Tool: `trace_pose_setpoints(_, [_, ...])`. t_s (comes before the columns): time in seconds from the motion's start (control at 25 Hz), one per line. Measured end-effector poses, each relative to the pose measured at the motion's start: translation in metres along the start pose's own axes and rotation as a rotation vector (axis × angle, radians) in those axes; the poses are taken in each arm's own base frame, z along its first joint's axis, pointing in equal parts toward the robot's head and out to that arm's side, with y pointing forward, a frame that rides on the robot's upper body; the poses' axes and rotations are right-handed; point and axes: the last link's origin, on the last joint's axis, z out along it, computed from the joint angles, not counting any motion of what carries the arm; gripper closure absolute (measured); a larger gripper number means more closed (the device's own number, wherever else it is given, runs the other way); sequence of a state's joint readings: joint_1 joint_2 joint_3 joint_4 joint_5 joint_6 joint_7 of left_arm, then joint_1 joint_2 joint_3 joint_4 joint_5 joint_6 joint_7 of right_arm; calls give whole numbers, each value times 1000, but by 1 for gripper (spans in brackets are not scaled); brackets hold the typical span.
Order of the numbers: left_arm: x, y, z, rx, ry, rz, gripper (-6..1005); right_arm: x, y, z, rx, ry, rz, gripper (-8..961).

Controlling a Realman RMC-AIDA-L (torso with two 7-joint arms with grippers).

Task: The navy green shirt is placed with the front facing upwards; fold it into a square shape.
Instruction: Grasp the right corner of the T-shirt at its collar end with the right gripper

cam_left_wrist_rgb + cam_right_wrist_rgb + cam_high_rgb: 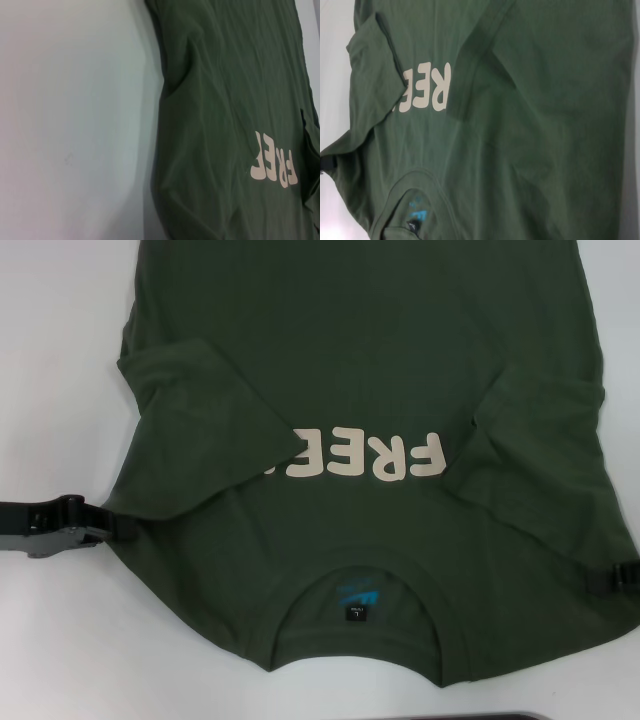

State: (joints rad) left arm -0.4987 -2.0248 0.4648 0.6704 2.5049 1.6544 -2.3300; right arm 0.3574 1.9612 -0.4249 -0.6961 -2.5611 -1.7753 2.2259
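The dark olive-green cotton short-sleeved shirt lies front up on the white table, filling the head view from the centre out to 12 o'clock, its collar toward 6 o'clock, nearest the robot. Both sleeves are folded inward over the chest: the sleeve at 9 o'clock covers the end of the cream lettering, so only "FREE" and part of another letter show; the sleeve at 3 o'clock lies just beside the "F". Inside the collar sits a small black neck label under teal print.

The left gripper, black, comes in from 9 o'clock and meets the shirt's edge at the shoulder; its fingertips touch or slip under the cloth there, and I cannot tell how wide they stand. The right gripper shows only as a black tip at 4 o'clock, against the opposite shoulder edge, its fingers unreadable.

The left wrist view shows the shirt's side beside bare table; the right wrist view shows the folded sleeve, lettering and collar.
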Motion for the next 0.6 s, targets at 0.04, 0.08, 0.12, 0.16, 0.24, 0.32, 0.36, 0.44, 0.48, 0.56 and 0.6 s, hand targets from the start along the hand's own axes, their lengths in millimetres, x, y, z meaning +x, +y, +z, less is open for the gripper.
trace_pose_setpoints(0.04, [0, 0, 0, 0, 0, 0, 974, 0, 0, -1, -1, -1, 0, 295])
trace_pose_setpoints(0.08, [0, 0, 0, -1, -1, 1, 974, 0, 0, -3, -1, -2, 1, 344])
trace_pose_setpoints(0.12, [0, 0, 0, -1, -1, 1, 974, 0, 0, -4, -2, -3, 2, 393])
trace_pose_setpoints(0.16, [0, 0, -1, 0, 0, 2, 974, 0, 0, -6, -4, -5, 3, 477])
trace_pose_setpoints(0.24, [0, 0, -1, 0, -1, 2, 974, -1, 0, -8, -6, -8, 2, 644])
trace_pose_setpoints(0.32, [0, 1, -1, -1, -2, 3, 974, -1, 0, -9, -6, -7, 1, 728])
trace_pose_setpoints(0.36, [0, 1, -1, -1, -1, 3, 974, -1, 0, -10, -7, -7, -1, 769])
trace_pose_setpoints(0.44, [0, 0, -2, -1, 0, 3, 974, -1, 1, -10, -9, -6, -4, 853])
trace_pose_setpoints(0.48, [1, 0, -2, 0, 1, 3, 974, -1, 1, -10, -10, -6, -6, 859])
trace_pose_setpoints(0.56, [1, 0, -2, 0, 1, 3, 974, -1, 1, -10, -10, -6, -8, 872])
trace_pose_setpoints(0.6, [1, 0, -2, 0, 0, 3, 974, -1, 1, -10, -11, -6, -10, 878])
